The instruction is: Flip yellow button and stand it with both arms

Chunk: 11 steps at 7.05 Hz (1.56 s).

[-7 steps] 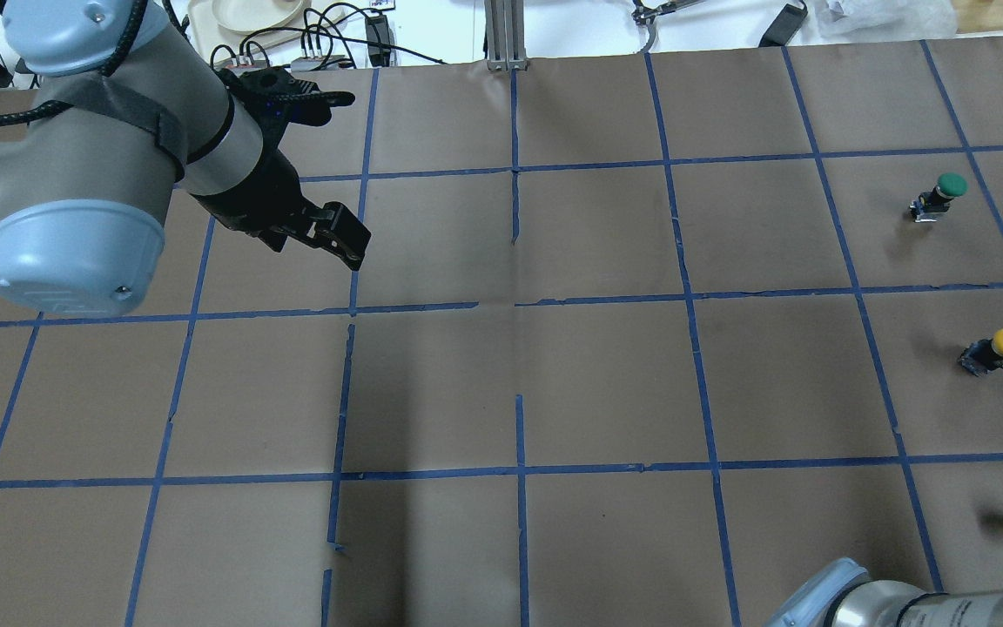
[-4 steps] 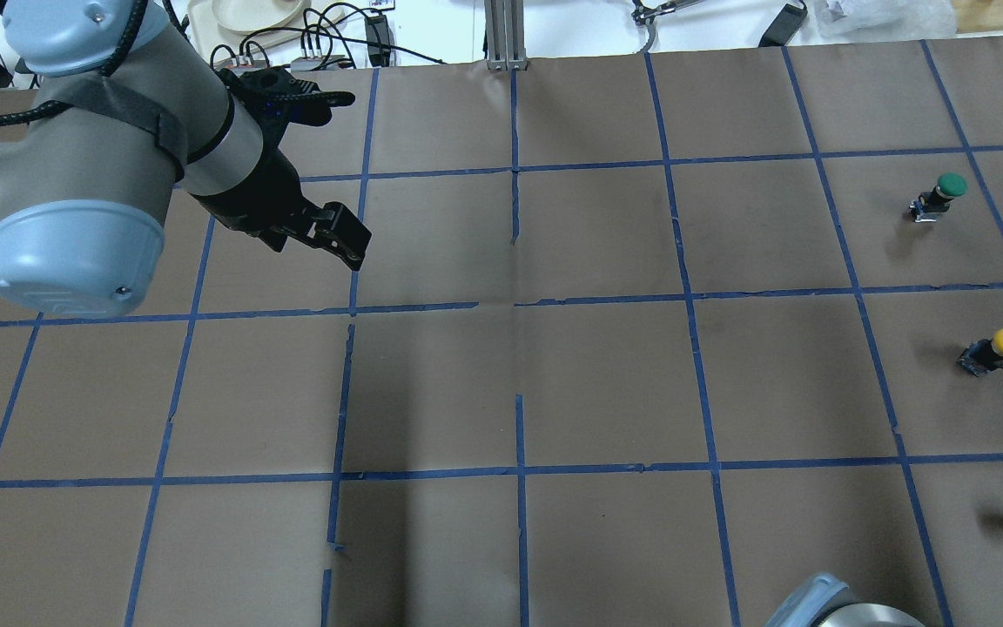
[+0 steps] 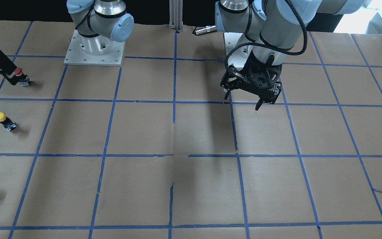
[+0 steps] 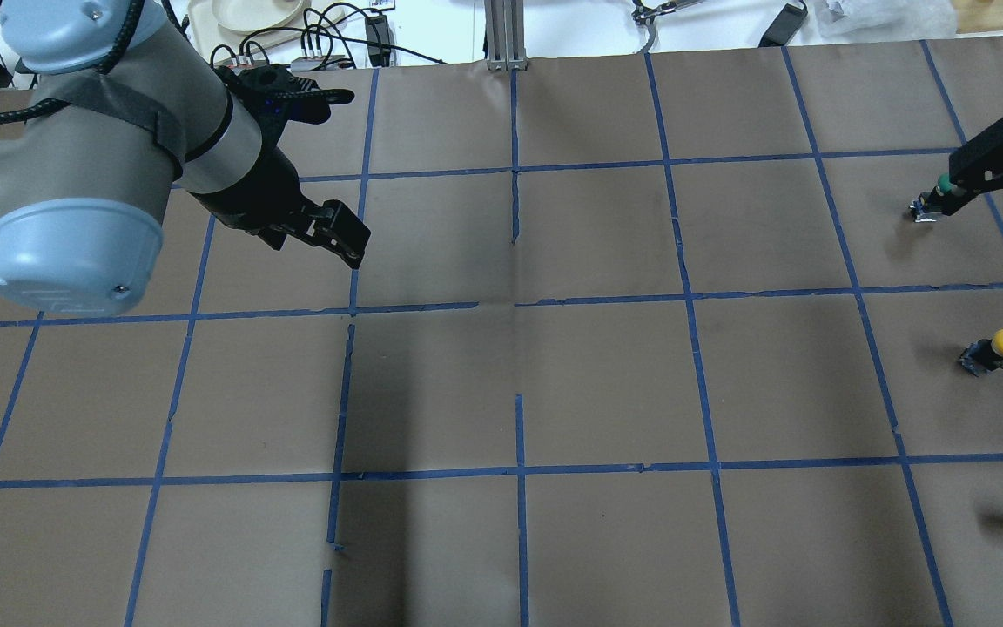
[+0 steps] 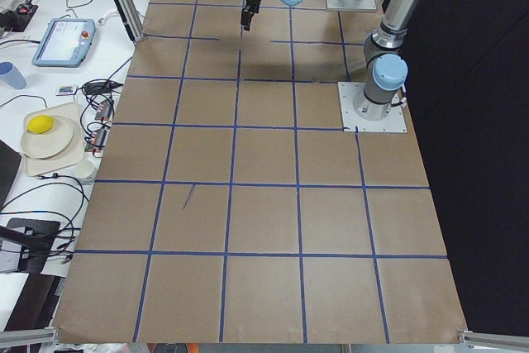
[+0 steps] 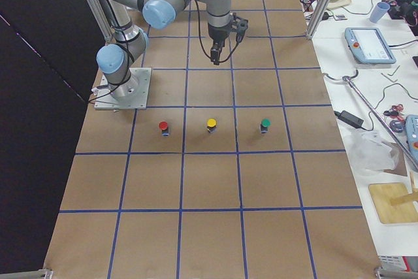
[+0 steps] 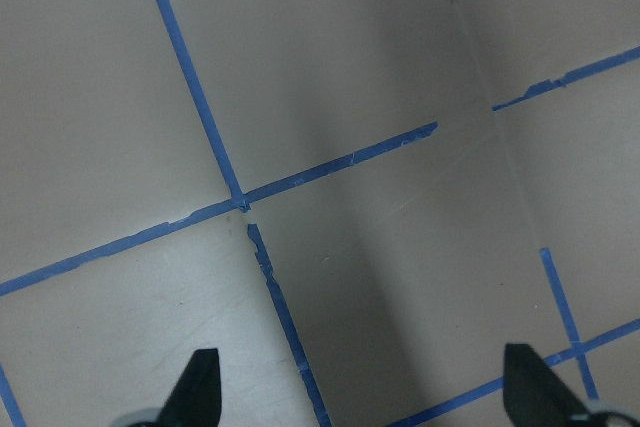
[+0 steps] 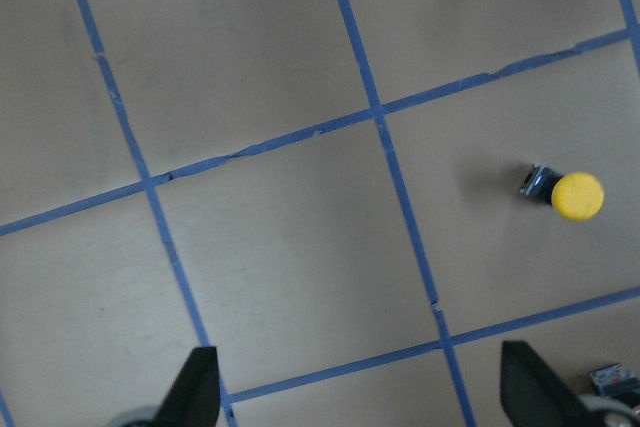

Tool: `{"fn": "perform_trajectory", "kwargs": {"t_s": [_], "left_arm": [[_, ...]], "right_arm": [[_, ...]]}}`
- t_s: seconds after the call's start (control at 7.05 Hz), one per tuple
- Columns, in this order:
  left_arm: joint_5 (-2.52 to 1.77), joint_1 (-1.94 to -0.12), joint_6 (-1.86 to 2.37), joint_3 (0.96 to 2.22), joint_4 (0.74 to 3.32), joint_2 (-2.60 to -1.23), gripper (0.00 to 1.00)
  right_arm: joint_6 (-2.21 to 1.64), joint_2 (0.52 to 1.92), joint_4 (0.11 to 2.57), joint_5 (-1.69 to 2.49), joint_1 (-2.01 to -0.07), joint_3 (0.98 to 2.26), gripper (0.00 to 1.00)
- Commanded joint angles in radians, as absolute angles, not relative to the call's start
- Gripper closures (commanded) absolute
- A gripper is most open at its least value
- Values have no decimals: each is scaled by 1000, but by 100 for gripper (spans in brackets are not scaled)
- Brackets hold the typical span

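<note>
Brown gridded desk (image 4: 606, 383) on my feed: I see the yellow button (image 4: 999, 347), the right hand (image 8: 365, 392) spread apart near it, the left hand (image 3: 242, 101) likewise spread, well apart from it.

The yellow button (image 4: 998, 348), a round yellow cap on a dark blocky body, is sitting near the 3 o'clock edge of the bench (image 4: 606, 383) in the overhead view, seemingly cap uppermost. The right hand (image 8: 360, 392) is hovering at the button's 12 o'clock, jaws spread wide. The left hand (image 3: 241, 103) is hanging open toward the bench's 10 o'clock, well apart from the button.
</note>
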State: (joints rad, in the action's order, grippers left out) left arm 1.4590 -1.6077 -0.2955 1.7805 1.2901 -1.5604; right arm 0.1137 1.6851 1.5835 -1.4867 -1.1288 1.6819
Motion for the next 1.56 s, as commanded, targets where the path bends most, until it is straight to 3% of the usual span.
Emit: {"fn": "perform_trajectory", "kwargs": {"t_s": [0.0,0.57,1.42], "left_arm": [[1459,-1608,-298,1781,1290,-1560,0],[1457,-1606,-302,1779,1289,-1560,0],[1457,-1608,-304,1779,1289,-1560,0]], "right_arm": [[-177,1678,1416,-1488,-1277,1542,0],[-334,1631,1410,-1521,-1529,1548,0],[-345,1626,1493,-1578,-1566,1623,0]]}}
